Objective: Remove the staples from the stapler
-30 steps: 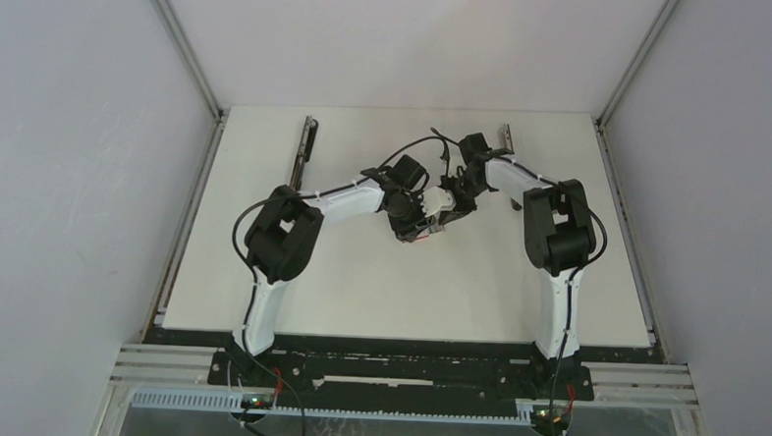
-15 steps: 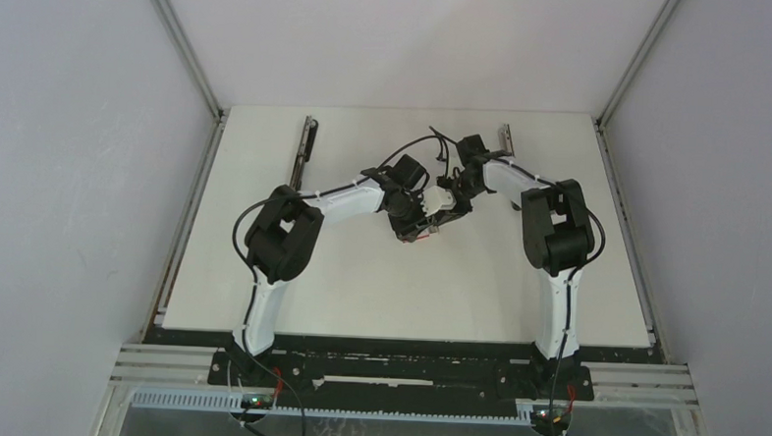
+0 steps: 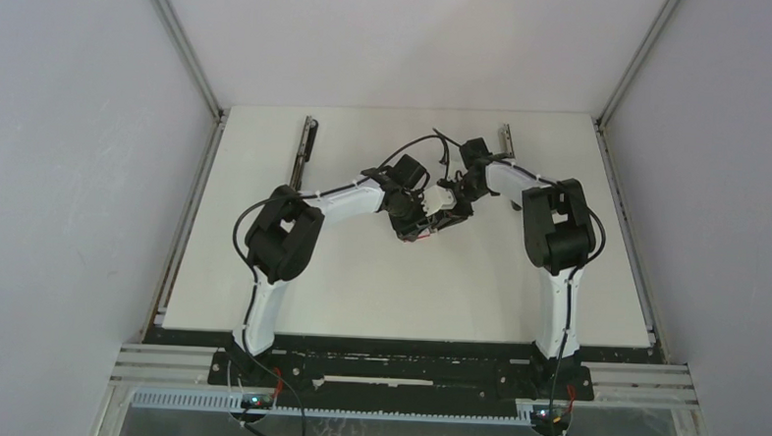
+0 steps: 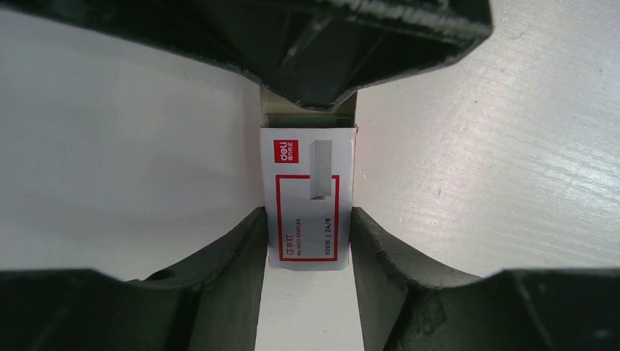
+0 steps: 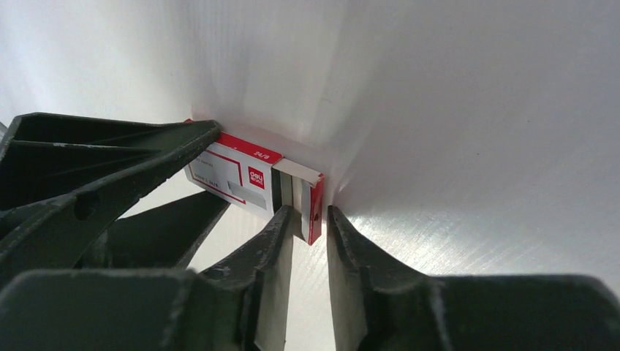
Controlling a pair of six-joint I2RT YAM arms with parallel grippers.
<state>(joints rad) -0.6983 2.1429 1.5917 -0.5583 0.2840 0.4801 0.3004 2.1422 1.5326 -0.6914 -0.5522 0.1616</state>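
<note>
**Left wrist view: staples, strip lying in drawn-out carton tray**

Item: staples [image 4: 307, 118], a thin grey strip. Only its edge shows at the far end of the red-and-white staple box [image 4: 303, 175], where the inner tray [image 5: 298, 179] is slid partly out of the sleeve.

Location: middle of the counter [image 4: 475, 161], between the two claws. Neither wrist view shows a stapler.

Handling (judged): very light. The strip is stiff along its length but likely to snap at the glued joints if bent. The metal is slick and too low-sided for a sure pinch. Best taken by the long sides, or tipped out of the tray rather than picked. The carton is thin card and will crush under a hard squeeze.

Left claw [image 4: 307, 219]: clenched on the box sleeve, one finger pressed against each long side, moderately parted to the width of the carton.

Right claw [image 5: 307, 213]: narrowly parted, fingers either side of the tray's red-edged end flap. The left-hand finger sits against the flap and a sliver of daylight shows beside the other. It reads as released, not gripping.
</note>
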